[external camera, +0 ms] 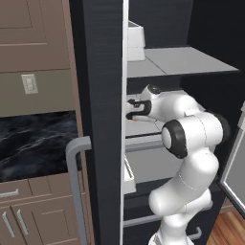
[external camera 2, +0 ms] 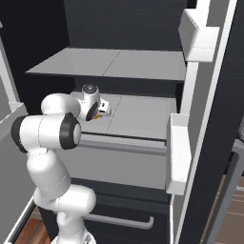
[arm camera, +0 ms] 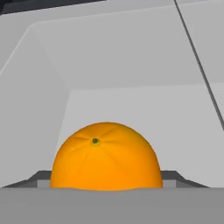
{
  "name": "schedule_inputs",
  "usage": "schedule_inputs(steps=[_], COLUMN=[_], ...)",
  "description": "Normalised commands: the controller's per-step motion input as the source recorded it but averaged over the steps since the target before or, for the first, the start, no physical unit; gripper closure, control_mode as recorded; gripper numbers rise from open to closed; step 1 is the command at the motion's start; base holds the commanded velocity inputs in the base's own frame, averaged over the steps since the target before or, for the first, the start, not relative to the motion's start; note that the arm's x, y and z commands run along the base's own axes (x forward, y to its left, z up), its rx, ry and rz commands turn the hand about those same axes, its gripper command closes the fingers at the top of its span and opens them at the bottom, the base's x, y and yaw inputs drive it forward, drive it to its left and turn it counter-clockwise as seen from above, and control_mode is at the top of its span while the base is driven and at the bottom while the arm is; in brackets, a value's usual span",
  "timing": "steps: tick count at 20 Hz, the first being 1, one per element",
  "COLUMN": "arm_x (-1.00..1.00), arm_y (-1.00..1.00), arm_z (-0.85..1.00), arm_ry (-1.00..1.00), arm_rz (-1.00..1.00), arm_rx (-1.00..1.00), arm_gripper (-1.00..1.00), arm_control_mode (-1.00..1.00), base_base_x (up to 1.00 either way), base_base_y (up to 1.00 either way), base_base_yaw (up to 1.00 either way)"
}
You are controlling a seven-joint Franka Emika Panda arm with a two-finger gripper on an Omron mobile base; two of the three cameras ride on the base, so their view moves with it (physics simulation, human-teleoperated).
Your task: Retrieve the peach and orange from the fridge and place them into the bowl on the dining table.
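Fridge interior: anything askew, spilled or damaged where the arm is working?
Nothing stands out. The orange sits whole on the grey-white shelf of the fridge, directly ahead of the gripper. Shelves look level and clean, with no spill showing. The door bins look intact.

Flat, even light all round, no lamp I could point to. The fridge [external camera: 103, 95] walls stay near black while its grey-white shelves [external camera 2: 138, 116] look pale and shadowless. The orange [arm camera: 106, 157] is sharp and bright, without glare. Edges look jagged, slightly coarse; no blur, no bending.
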Motion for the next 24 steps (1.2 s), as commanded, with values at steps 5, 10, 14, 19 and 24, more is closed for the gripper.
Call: schedule_inputs(steps=[5,10,14,19,24], arm_x=[-0.75,-1.00,-1.00,-1.00,-1.00], arm_y=[-0.01,-0.21,-0.24,-0.06,-0.05], arm_z=[0.00,0.84,1.00,1.00,1.00], arm_ry=[0.00,-0.02,-0.05,0.00,-0.02], arm_rz=[0.00,0.03,0.04,0.02,0.00], arm_rx=[0.00,0.00,-0.03,-0.04,-0.02], arm_gripper=[1.00,1.00,1.00,1.00,1.00], arm_control_mode=[-1.00,-1.00,-1.00,-1.00,-1.00], base_base_x=[0.00,0.00,0.00,0.00,0.00], base_base_y=[0.00,0.00,0.00,0.00,0.00], base_base_yaw=[0.00,0.00,0.00,0.00,0.00])
